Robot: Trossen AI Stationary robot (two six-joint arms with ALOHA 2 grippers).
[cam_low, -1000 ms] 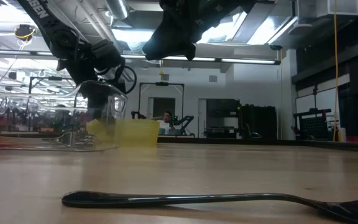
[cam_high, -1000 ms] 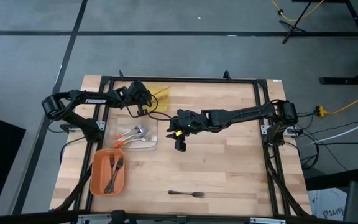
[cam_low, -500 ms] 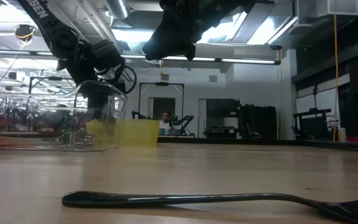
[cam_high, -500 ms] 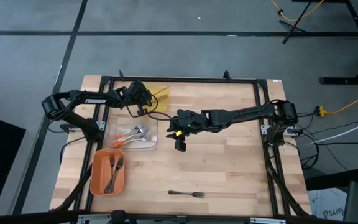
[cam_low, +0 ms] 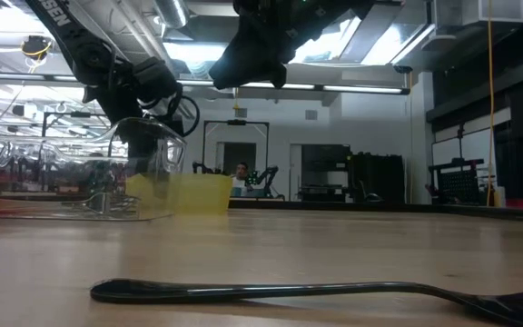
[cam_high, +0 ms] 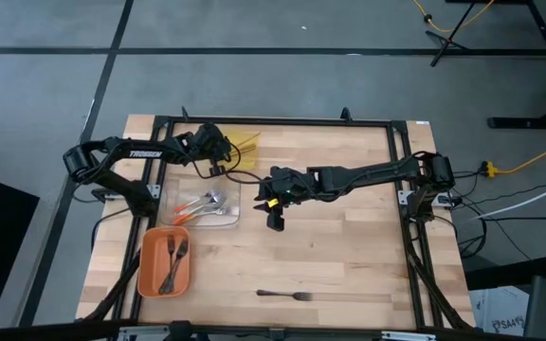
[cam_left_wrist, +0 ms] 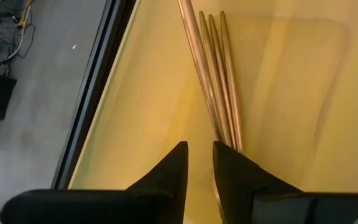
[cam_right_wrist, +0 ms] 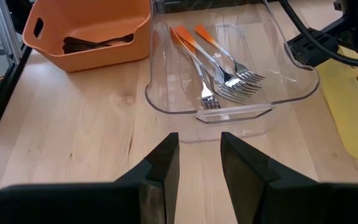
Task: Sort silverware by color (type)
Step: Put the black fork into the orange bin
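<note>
The left gripper (cam_left_wrist: 199, 163) has its two dark fingers (cam_left_wrist: 169, 168) close together with only a narrow gap, and nothing sits between them. It hangs over the yellow tray (cam_high: 245, 142) at the far left part of the tabletop (cam_high: 349, 256). Just beside the fingertips lie the gold-coloured metal utensils (cam_left_wrist: 213, 81), thin shiny handles side by side that spread a little like a fan, their long axis running away from the fingers along the tray floor.

The right gripper (cam_right_wrist: 199, 163) has its fingers (cam_right_wrist: 160, 165) a little apart and empty, held above the bare wood near the middle of the tabletop. In front of it stands the clear tray (cam_right_wrist: 232, 109) with the silver forks (cam_right_wrist: 219, 78). Their orange handle tips point away from this gripper, toward the orange tray (cam_right_wrist: 89, 28), and their tines point toward the near wall of the clear tray. The forks cross each other slightly.

In the orange tray lie the dark forks (cam_high: 172, 262), with the long axis along the tray, from the near edge of the tabletop toward the far edge. One more dark fork (cam_high: 285, 296) lies alone on the wood near the front edge, well apart from all trays; its long axis runs left to right, and the tines are at the right end.

On the left arm (cam_high: 121, 152) the white word "TROSSEN" can be read.
</note>
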